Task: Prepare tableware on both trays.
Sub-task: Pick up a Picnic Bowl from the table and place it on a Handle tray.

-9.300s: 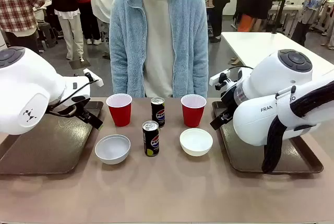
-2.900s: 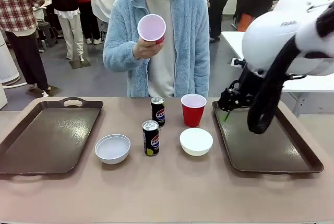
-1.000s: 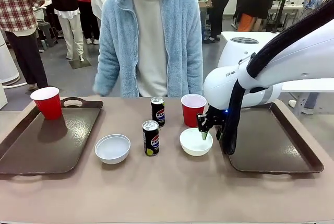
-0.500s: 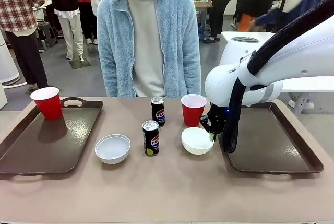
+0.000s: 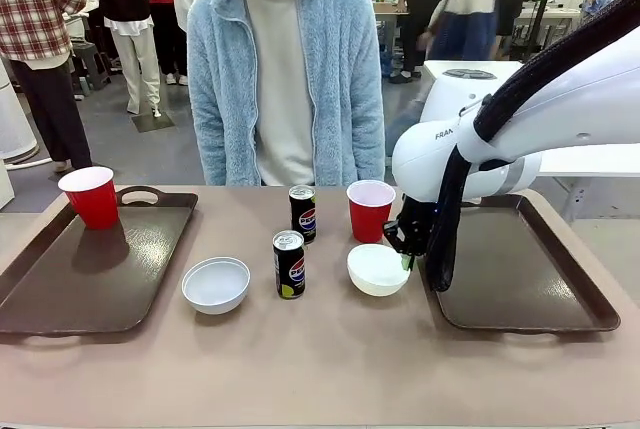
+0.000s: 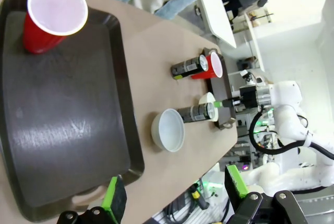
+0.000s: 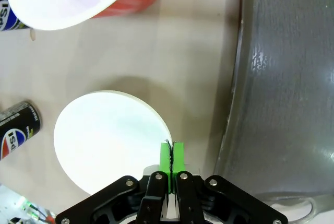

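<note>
Where the front view looks across the tabletop (image 5: 320,369), entries run as follows.
- Right gripper (image 5: 406,252): low over the tabletop, at the edge of the right bowl (image 5: 376,271) that faces the right tray (image 5: 520,279).
- Right bowl: white, between the near can (image 5: 289,264) and the right tray, just in front of the middle cup (image 5: 370,210).
- Far can (image 5: 302,212): upright, behind the near can, beside the middle cup.
- Left bowl (image 5: 215,284): on the tabletop between the near can and the left tray (image 5: 90,289).
- Left cup (image 5: 92,196): red, upright in the far corner of the left tray.
- Right tray: carries no tableware.
- Person (image 5: 285,69): in a pale blue fleece, standing at the far side.

Left wrist view.
- Left gripper (image 6: 175,195): fingers spread wide, holding nothing, above the left tray's end handle.
- Left cup stands in the tray's far corner. Left bowl, both cans, middle cup and right bowl lie beyond the tray rim. The right gripper shows small at the right bowl.

Right wrist view.
- Right gripper: green pads pressed together, pinching the thin rim of the right bowl on its tray side.
- Right bowl: white and empty, beside the right tray's rim but apart from it.
- Middle cup: above the bowl. Parts of both cans show at the picture's left edge.
</note>
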Controlling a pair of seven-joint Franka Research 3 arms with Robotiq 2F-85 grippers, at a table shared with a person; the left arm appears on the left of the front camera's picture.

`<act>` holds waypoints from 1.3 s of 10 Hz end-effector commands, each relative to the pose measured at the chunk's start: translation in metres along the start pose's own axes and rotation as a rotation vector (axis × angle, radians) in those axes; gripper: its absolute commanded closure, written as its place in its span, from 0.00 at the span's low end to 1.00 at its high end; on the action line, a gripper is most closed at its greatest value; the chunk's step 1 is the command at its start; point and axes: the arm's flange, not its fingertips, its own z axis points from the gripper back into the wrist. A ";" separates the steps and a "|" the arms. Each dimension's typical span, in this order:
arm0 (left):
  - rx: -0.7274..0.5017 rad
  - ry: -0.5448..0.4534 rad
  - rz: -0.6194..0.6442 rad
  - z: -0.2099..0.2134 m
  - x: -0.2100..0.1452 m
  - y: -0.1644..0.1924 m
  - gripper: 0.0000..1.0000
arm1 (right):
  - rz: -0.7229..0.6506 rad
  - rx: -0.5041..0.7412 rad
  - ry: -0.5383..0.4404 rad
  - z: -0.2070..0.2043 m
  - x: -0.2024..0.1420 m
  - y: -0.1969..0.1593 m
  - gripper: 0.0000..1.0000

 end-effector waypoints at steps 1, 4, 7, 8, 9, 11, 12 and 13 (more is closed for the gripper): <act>-0.017 -0.009 -0.006 0.001 0.001 -0.001 0.00 | 0.016 0.021 0.033 0.035 -0.011 0.015 1.00; -0.017 -0.009 -0.006 0.001 0.001 -0.001 0.00 | 0.062 0.036 -0.058 0.103 -0.039 0.033 1.00; -0.017 -0.009 -0.006 0.001 0.001 -0.001 0.00 | 0.050 -0.107 -0.106 0.120 -0.040 -0.014 1.00; -0.017 -0.009 -0.006 0.001 0.001 -0.001 0.00 | 0.034 -0.130 -0.126 0.129 -0.040 -0.040 1.00; -0.017 -0.009 -0.006 0.001 0.001 -0.001 0.00 | 0.004 -0.158 -0.145 0.138 -0.038 -0.072 1.00; -0.017 -0.009 -0.006 0.001 0.001 -0.001 0.00 | -0.084 -0.139 -0.169 0.162 -0.046 -0.135 1.00; -0.017 -0.009 -0.006 0.001 0.001 -0.001 0.00 | -0.116 -0.114 -0.183 0.168 -0.049 -0.154 1.00; -0.017 -0.009 -0.006 0.001 0.001 -0.001 0.00 | -0.134 -0.089 -0.189 0.169 -0.050 -0.169 1.00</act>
